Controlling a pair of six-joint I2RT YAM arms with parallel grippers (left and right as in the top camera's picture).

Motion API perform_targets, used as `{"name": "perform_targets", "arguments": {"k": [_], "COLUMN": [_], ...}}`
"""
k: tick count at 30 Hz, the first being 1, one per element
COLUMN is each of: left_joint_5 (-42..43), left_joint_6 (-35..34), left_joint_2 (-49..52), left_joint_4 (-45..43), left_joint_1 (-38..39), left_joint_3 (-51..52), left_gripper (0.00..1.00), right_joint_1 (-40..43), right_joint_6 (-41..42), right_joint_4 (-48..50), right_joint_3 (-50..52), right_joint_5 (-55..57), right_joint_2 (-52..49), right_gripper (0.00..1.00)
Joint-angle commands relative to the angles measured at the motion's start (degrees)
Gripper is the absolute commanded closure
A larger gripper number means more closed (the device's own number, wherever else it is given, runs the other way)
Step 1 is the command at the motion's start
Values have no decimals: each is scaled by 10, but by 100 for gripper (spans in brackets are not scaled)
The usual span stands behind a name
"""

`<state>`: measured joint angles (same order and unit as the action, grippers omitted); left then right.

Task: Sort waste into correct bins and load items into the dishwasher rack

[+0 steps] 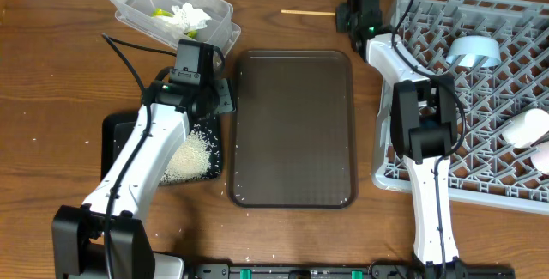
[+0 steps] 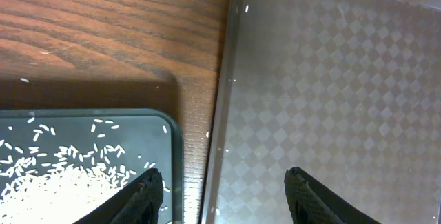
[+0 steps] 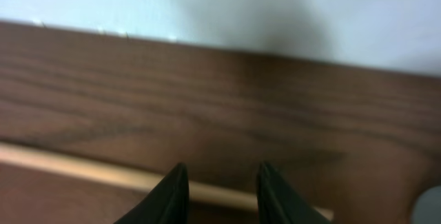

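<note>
Where the black tray [image 1: 116, 142] sits at 9 o'clock on the table [image 1: 51, 73], the rice [image 1: 193, 154] lies heaped inside it, with stray grains scattered round the heap. The tissue [image 1: 187, 17] and the yellow-green wrapper [image 1: 161, 13] lie together in the clear tub [image 1: 129, 0] at 11 o'clock. The rack [image 1: 480, 176] stands at 3 o'clock. The blue bowl [image 1: 473, 51] sits in its 12 o'clock part. A white piece [image 1: 525, 129] and a pinkish piece [image 1: 542, 154] lie at its 3 o'clock edge, both cut off by the picture border. One chopstick [image 1: 309, 12] lies flat on the table at 12 o'clock.

My left gripper [image 2: 222, 176] hangs over the seam between the black tray and the brown tray [image 1: 292, 142]. Its jaws stand wide apart with nothing between them: one finger is above the rice corner, the other above the brown tray.

My right gripper [image 3: 222, 169] is at 1 o'clock, just beside the rack's far left corner. Its jaws are partly open and hold nothing. In the wrist view the chopstick runs crosswise beneath both fingertips; I cannot tell whether they touch it.

A few loose grains lie on the brown tray, which occupies the centre of the table.
</note>
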<state>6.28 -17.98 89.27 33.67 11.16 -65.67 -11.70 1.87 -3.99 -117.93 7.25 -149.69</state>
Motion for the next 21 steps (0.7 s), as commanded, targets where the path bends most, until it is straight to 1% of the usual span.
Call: {"name": "perform_targets", "arguments": {"k": [1,9,13,16,18,21], "left_joint_5": [4,4,4,4,4,4], "left_joint_6": [1,1,1,2,2,1], "left_joint_2": [0,0,0,0,0,0], "left_joint_4": [2,2,2,2,2,2], "left_joint_1": [1,1,1,1,1,1], "left_joint_3": [-10,-10,-10,-10,-10,-10], "left_gripper": [40,40,40,40,40,40], "right_joint_1": [-4,-11,-18,-21,-21,-21], "right_joint_6": [-9,-9,-9,-8,-9,-9], "right_joint_4": [-6,-77,-138,-181,-195,-189], "right_joint_3": [1,1,1,1,1,1], "right_joint_5": [-2,-15,-15,-17,-17,-17], "right_joint_2": [-15,-5,34,76,107,143], "right_gripper": [69,70,68,64,61,60]}}
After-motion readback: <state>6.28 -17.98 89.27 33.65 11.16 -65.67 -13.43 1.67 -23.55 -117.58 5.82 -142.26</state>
